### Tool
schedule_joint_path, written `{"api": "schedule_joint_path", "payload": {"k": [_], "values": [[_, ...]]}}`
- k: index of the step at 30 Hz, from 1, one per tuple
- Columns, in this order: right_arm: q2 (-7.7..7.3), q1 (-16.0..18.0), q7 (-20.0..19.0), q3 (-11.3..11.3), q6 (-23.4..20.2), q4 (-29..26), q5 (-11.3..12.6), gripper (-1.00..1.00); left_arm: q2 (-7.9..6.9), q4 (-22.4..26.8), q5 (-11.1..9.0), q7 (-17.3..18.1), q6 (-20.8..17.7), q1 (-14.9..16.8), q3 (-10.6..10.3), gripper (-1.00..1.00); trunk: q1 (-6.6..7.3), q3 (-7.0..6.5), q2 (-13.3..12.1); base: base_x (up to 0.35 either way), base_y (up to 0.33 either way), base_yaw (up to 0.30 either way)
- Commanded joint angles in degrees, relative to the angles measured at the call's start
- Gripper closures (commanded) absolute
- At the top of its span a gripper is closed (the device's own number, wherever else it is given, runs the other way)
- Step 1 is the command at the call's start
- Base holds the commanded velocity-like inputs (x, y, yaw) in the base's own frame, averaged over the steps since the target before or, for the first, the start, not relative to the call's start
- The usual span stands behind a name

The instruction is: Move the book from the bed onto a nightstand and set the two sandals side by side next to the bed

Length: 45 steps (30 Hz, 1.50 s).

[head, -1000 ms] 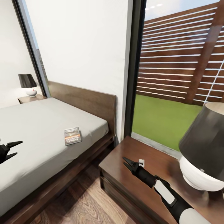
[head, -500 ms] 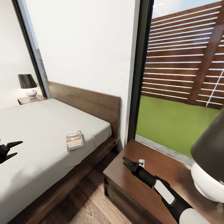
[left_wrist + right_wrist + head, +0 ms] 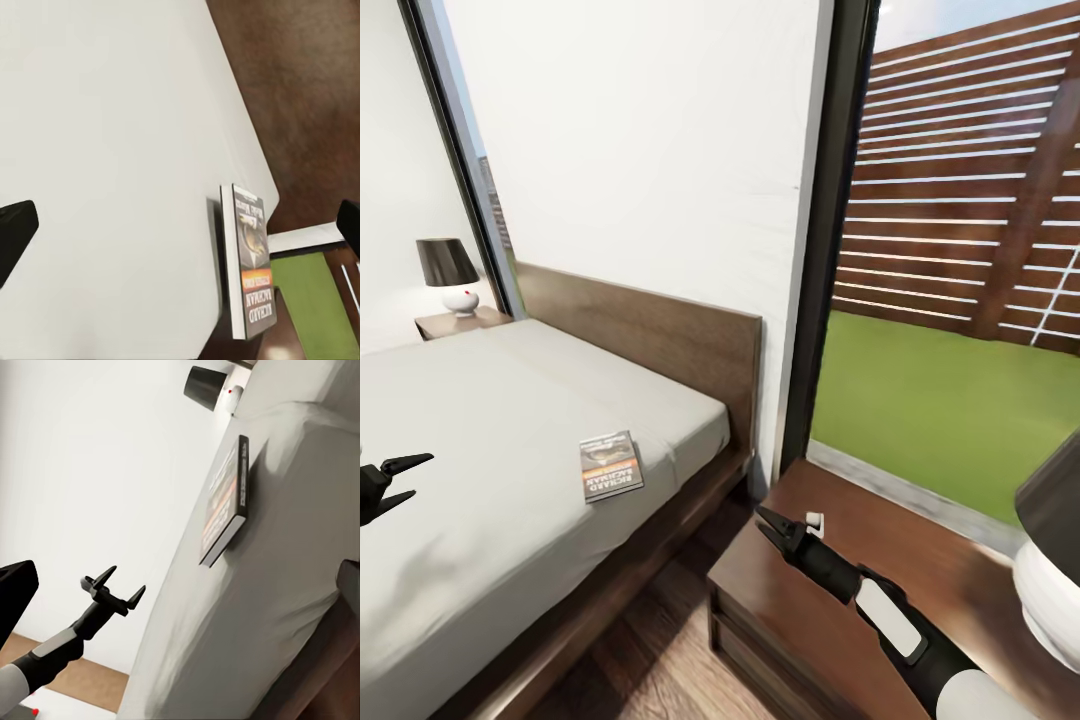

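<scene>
Book point(image 3: 610, 465) lies flat on the bed point(image 3: 480, 440) near its corner, untouched; left gripper point(image 3: 400, 478) hovers over the mattress, fingers spread and empty, right gripper point(image 3: 772, 526) above the nightstand point(image 3: 830, 610), fingers also spread; risk: a shallow pinch slides the thin book off the edge.

Your left wrist camera looks across the light-grey mattress of the bed point(image 3: 112, 150). The book point(image 3: 251, 262) lies flat near the mattress edge, its dark cover with the orange band and white lettering facing up. Beyond that edge you see the brown wooden headboard point(image 3: 300, 90). Two dark end effector fingertips point(image 3: 13, 232) sit at opposite picture edges, spread wide apart.
</scene>
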<state>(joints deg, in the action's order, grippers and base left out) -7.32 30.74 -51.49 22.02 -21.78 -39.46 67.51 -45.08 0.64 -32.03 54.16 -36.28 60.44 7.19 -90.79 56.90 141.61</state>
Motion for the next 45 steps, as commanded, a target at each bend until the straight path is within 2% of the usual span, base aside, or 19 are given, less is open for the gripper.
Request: {"api": "schedule_joint_path", "payload": {"k": [1, 19, 45], "values": [[-0.06, 0.0, 0.0, 0.2, -0.5, 0.0, 0.6, -1.0, -0.01, 0.0, 0.3, 0.1, -0.4, 0.0, 0.5, -1.0, 0.0, 0.06, 0.0, 0.127, 0.106, 0.0], [-0.06, 0.1, 0.1, 0.3, -0.5, 0.0, 0.7, -1.0, -0.01, 0.0, 0.3, 0.1, -0.4, 0.0, 0.5, -1.0, 0.0, 0.06, 0.0, 0.117, 0.096, 0.0], [-0.06, 0.1, 0.1, 0.2, -0.4, 0.0, 0.4, -1.0, 0.0, 0.0, 0.3, 0.2, -0.4, 0.0, 0.5, -1.0, 0.0, 0.06, 0.0, -0.003, 0.014, 0.0]]}}
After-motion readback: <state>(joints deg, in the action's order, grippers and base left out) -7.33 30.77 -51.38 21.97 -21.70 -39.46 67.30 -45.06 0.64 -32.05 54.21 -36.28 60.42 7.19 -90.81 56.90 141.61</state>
